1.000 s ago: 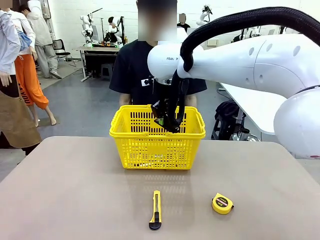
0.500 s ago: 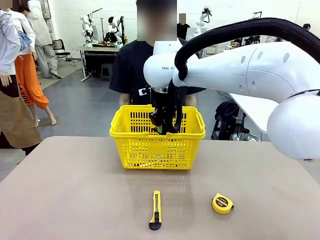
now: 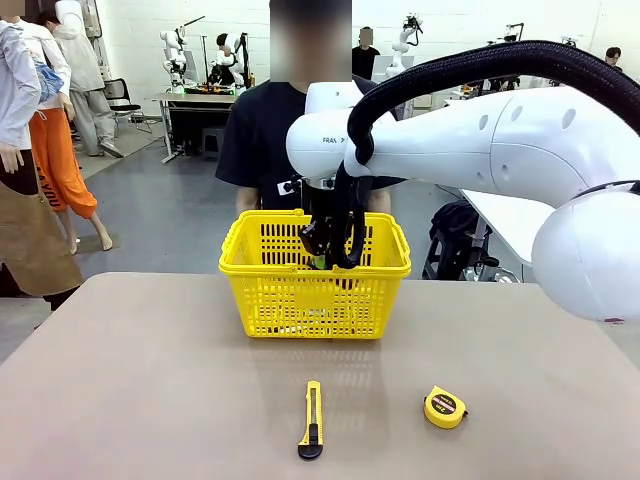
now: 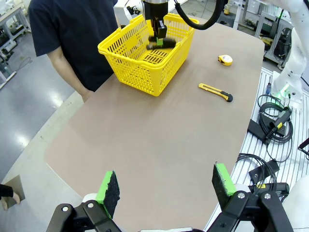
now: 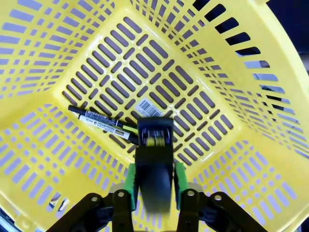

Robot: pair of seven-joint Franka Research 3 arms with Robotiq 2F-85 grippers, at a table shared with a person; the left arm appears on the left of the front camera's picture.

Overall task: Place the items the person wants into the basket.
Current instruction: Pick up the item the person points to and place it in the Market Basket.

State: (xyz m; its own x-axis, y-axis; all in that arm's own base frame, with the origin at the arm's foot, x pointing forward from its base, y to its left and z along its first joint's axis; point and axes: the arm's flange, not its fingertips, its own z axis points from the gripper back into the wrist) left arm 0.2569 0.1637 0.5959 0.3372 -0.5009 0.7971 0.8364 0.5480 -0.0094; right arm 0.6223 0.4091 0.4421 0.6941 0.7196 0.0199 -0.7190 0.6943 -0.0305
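Over basket, R fingers flank stapler.

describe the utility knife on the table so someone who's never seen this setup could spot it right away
Start at the yellow basket near the far side of the table. On the bare tabletop in front of it, nearer the robot, lies the utility knife. It is long and slim, yellow with a black end, while its neighbour, the tape measure, is round.
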